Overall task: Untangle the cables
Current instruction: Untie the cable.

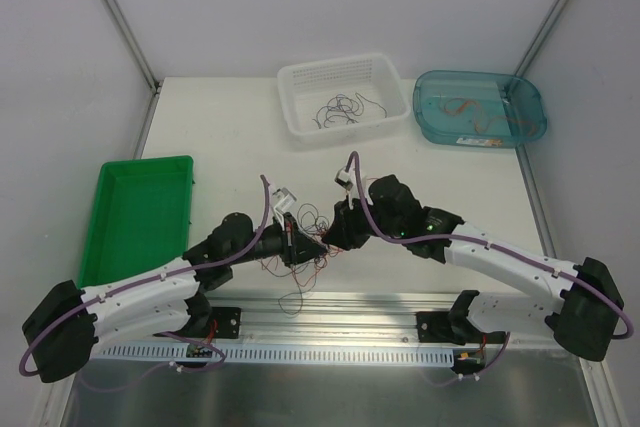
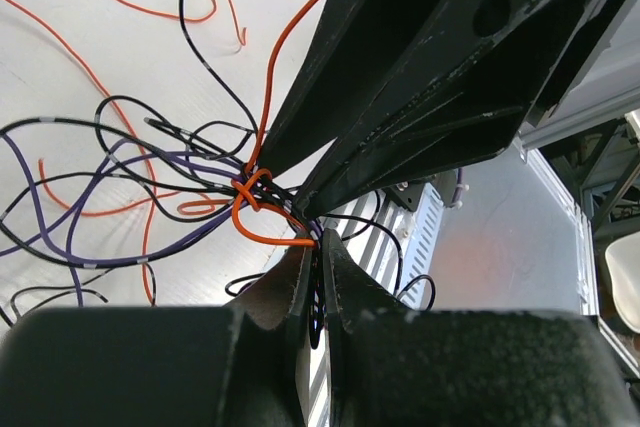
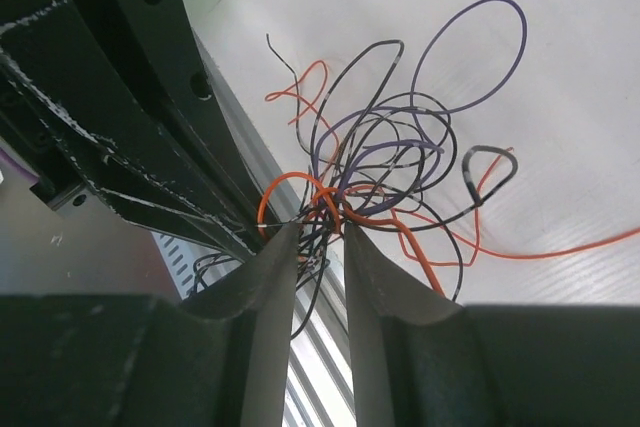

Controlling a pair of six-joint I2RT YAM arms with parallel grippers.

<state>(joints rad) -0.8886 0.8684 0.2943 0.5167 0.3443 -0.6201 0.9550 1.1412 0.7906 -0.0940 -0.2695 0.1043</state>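
1. Task item. The cables point(image 2: 248, 192) form one loose tangle held up above the desk point(image 1: 230, 127), close to the middle of its near edge, between the two claws. The tangle has no single long axis. Orange, black and purple loops fan out in all directions from a tight orange knot at the centre. One loose loop trails toward the near edge. A long orange strand runs away from the knot.

2. Left claw point(image 2: 318, 247). The jaws are closed together. Dark strands from the tangle run into the seam between them, so they are clamped on the cables.

3. Right claw point(image 3: 322, 237). The jaws stand partly apart, with a narrow gap. The tips sit at the orange knot, nose to nose with the left claw. Several strands pass through the gap. No strand is pinched yet.

4. Containers.
- White basket point(image 1: 292, 97): at the far edge, near its middle. It holds a few thin dark cables in loose curls.
- Blue-green tub point(image 1: 480, 73): at the far right corner. It holds curled orange strands.
- Green tray point(image 1: 135, 217): along the left edge.
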